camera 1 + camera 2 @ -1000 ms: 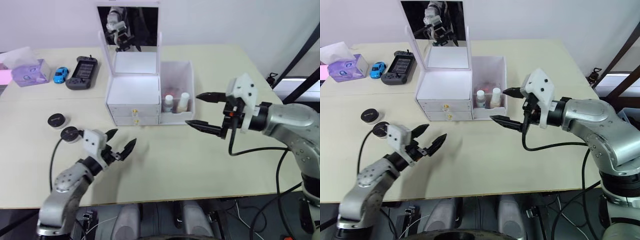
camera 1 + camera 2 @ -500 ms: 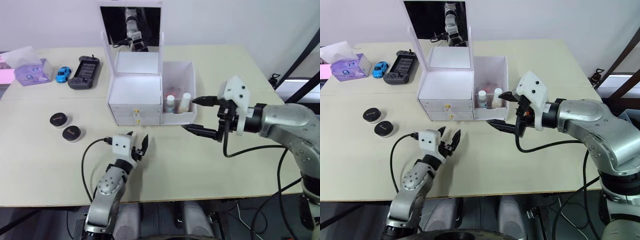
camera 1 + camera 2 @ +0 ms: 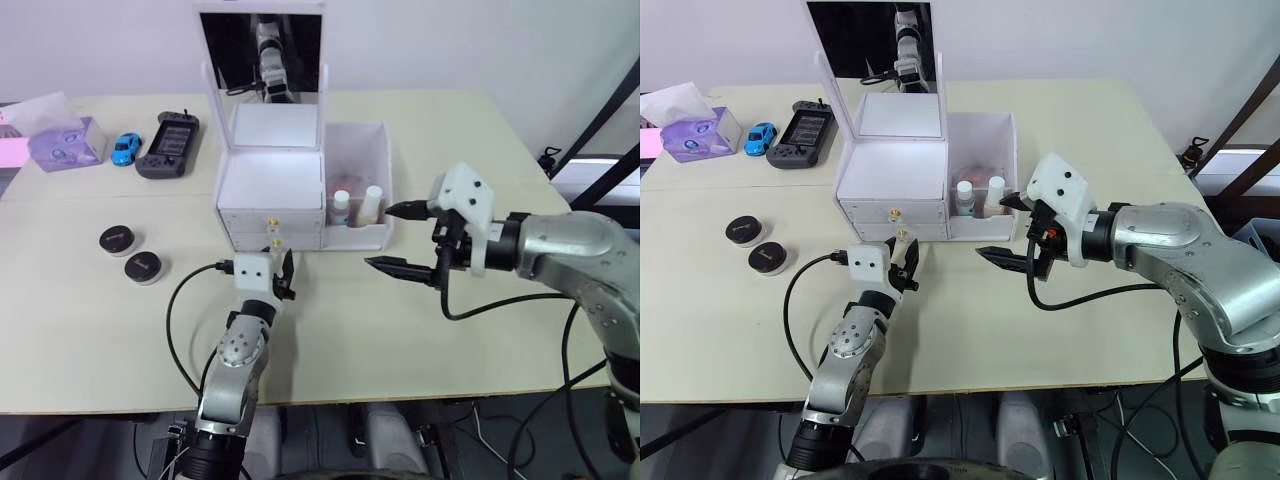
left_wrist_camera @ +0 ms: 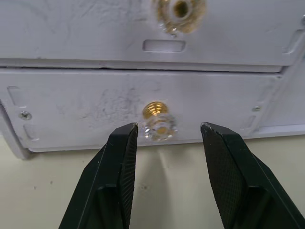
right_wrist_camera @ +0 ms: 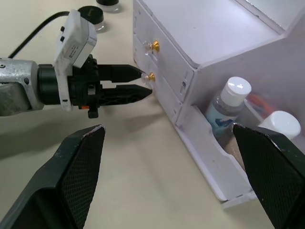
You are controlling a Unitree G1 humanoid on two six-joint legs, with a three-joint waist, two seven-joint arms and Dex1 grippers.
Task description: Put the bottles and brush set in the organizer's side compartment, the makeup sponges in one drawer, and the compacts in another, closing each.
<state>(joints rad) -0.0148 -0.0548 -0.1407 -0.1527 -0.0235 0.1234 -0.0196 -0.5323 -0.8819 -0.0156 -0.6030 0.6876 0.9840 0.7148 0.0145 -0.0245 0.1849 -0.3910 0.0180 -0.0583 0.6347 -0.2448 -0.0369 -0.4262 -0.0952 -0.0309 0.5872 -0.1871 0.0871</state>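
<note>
The white organizer (image 3: 270,190) stands mid-table with both gold-knobbed drawers shut. Its side compartment (image 3: 378,160) holds the two white-capped bottles (image 3: 341,207) (image 5: 231,98), with a bit of the pink-red brush set (image 5: 259,102) behind them. My left gripper (image 4: 169,129) is open, its fingers on either side of the lower drawer's knob (image 4: 159,125) without touching it. My right gripper (image 3: 380,237) hangs open just in front of the side compartment, holding nothing. Two black compacts (image 3: 117,239) (image 3: 143,266) lie on the table to the left. The makeup sponges are out of view.
The upright mirror lid (image 3: 262,55) rises behind the drawers. A black game console (image 3: 165,145), a blue toy car (image 3: 122,148) and a purple tissue box (image 3: 62,143) sit at the back left. Open tabletop lies in front of the organizer.
My left gripper has moved forward from the open table to the lower drawer's knob. My right gripper has drifted slightly left and down, still open.
</note>
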